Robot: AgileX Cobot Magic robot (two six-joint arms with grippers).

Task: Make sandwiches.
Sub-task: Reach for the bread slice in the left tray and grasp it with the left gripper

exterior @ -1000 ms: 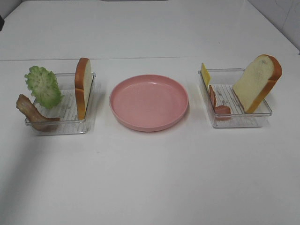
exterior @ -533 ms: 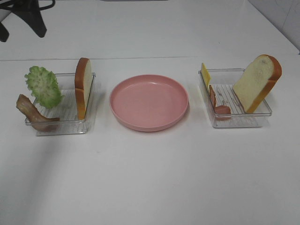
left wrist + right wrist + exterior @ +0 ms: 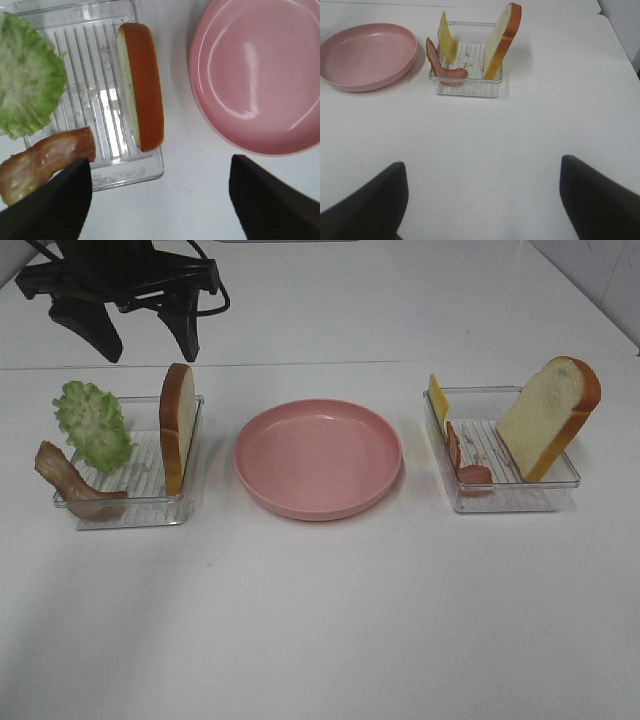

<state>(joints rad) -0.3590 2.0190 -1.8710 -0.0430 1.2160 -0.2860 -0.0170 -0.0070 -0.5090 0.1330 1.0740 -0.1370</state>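
No stacked sandwich is in view; its parts lie apart. The left clear tray [image 3: 190, 502] holds a bread slice [image 3: 177, 425] standing on edge, green lettuce [image 3: 92, 424] and a bacon strip [image 3: 66, 478]. The right clear tray [image 3: 505, 502] holds a leaning bread slice [image 3: 548, 415], yellow cheese [image 3: 438, 398] and bacon [image 3: 468, 468]. My left gripper [image 3: 143, 340] is open and empty, above and behind the left tray. In its wrist view [image 3: 160, 162] it looks down on the bread [image 3: 142, 85]. My right gripper [image 3: 482, 165] is open and empty, well short of the right tray [image 3: 467, 87].
The round pink plate [image 3: 318, 502] sits between the trays with nothing on it; it also shows in the left wrist view [image 3: 260, 75] and the right wrist view [image 3: 367, 55]. The white table has bare surface in front of the trays.
My left arm has come into the exterior view from the upper left and moved right, to above and behind the left tray. The food, trays and plate have not moved.
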